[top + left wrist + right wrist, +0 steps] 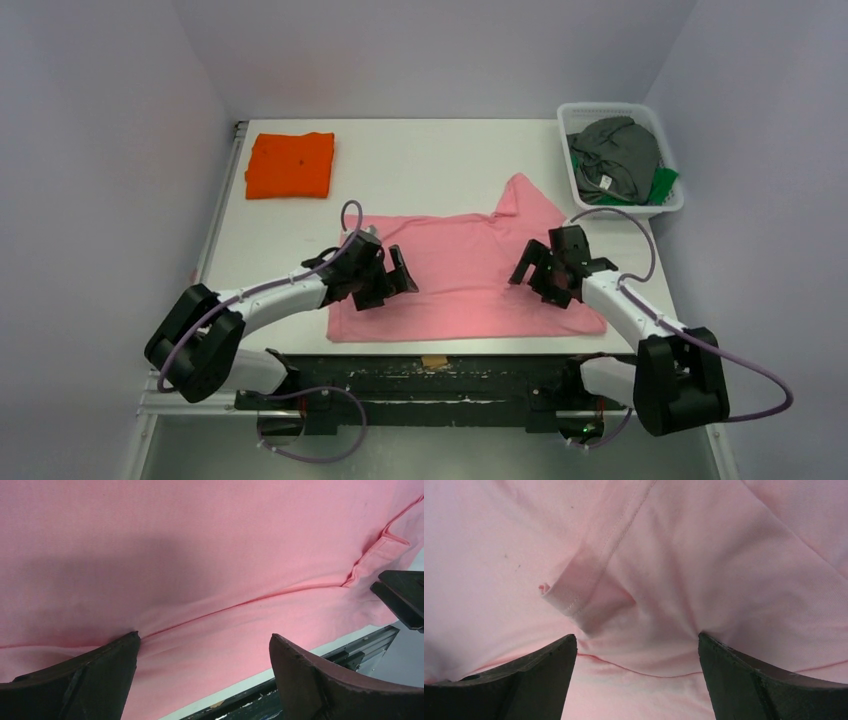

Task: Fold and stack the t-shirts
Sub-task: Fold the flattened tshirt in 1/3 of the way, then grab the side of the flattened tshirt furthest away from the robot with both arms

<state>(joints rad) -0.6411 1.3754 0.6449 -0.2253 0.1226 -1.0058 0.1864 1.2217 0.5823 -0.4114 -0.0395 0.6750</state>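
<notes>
A light pink t-shirt [470, 270] lies spread flat near the table's front edge, one sleeve pointing to the back right. It fills the left wrist view [200, 555] and the right wrist view [704, 555]. My left gripper [398, 277] is open over the shirt's left part, fingertips down at a fold line [210, 614]. My right gripper [528, 272] is open over the shirt's right part, fingertips on the cloth beside a folded sleeve hem [574, 587]. A folded bright orange t-shirt [290, 165] lies at the back left. Dark grey [615, 155] and green [662, 185] shirts sit in the basket.
A white mesh basket [672, 205] stands at the back right corner. The table's near edge [430, 348] runs just below the pink shirt, with a black rail under it. Grey walls enclose the table on three sides.
</notes>
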